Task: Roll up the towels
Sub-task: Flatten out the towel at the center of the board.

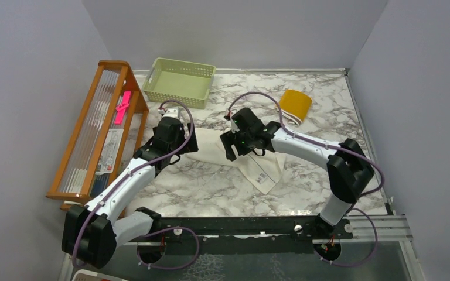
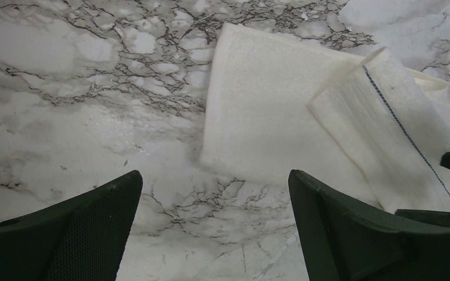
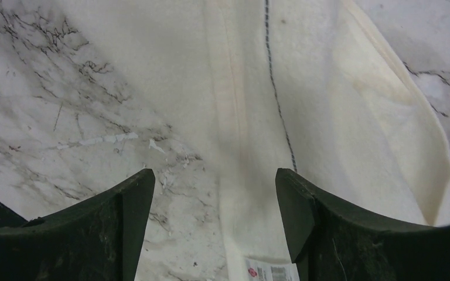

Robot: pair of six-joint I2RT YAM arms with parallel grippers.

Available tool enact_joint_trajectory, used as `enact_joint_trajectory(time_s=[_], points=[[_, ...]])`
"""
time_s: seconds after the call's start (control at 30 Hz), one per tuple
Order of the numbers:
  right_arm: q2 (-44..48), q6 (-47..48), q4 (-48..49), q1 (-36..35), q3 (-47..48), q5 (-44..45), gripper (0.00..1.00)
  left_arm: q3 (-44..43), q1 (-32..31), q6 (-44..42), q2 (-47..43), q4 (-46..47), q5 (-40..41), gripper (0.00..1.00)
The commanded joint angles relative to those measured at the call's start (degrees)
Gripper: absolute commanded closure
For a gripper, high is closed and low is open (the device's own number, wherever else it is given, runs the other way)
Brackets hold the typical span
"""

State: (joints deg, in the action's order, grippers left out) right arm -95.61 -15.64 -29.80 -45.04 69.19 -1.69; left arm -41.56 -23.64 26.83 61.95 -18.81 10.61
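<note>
The soft cream-white cloth towel (image 1: 263, 167) lies loosely folded on the marble worktop (image 1: 211, 187), between both hands. Light and limp, it would likely bunch, so a hemmed edge seems the best hold. The left hand (image 2: 214, 178) gapes wide, empty; the right hand (image 3: 214, 175) stands open over the cloth, empty. The rolled mustard-yellow towel (image 1: 295, 105) sits far right. From above, the right arm hides part of the cream one.

Pale green basket (image 1: 174, 95) beside wooden rack (image 1: 114, 64) on marble table (image 1: 211, 187).
</note>
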Motion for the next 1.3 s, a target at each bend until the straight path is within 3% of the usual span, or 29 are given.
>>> enact_joint_trajectory(time_s=[0.0,0.17,0.47,0.57,0.67,0.73,0.83,1.07,1.27], points=[[-5.9,3.2,5.3,-2.1,4.9,1.0,0.24,-2.0,2.4,-1.0,0.5,-1.2,-3.1,0.0],[-13.7,4.5,5.2,-2.2,10.1,2.9,0.25,-0.7,6.7,-1.8,0.6,-2.2,-9.4,0.01],[-22.3,6.6,5.2,-1.6,13.0,8.0,0.26,-0.7,10.2,-3.9,-0.2,-3.5,-12.9,0.0],[-21.9,5.6,6.4,0.1,12.3,4.6,0.4,-1.2,10.3,-4.1,0.5,-3.6,-13.6,0.01],[-19.0,4.9,7.4,1.6,10.3,1.9,0.71,-1.4,10.4,-4.4,0.9,-3.8,-13.9,0.01],[-16.2,5.0,7.4,2.2,9.1,1.0,0.78,-1.3,10.3,-4.5,1.0,-3.7,-14.1,0.01],[-11.7,5.4,6.8,3.0,7.7,-1.6,0.98,-0.9,10.4,-4.1,1.7,-3.4,-14.3,0.01],[4.2,4.9,4.1,3.7,2.4,-10.0,0.99,-0.5,10.4,-0.2,6.3,1.5,-16.5,0.01],[14.8,3.3,1.3,4.3,-2.5,-12.9,0.99,-4.3,9.7,1.0,17.4,9.0,-17.3,0.08]])
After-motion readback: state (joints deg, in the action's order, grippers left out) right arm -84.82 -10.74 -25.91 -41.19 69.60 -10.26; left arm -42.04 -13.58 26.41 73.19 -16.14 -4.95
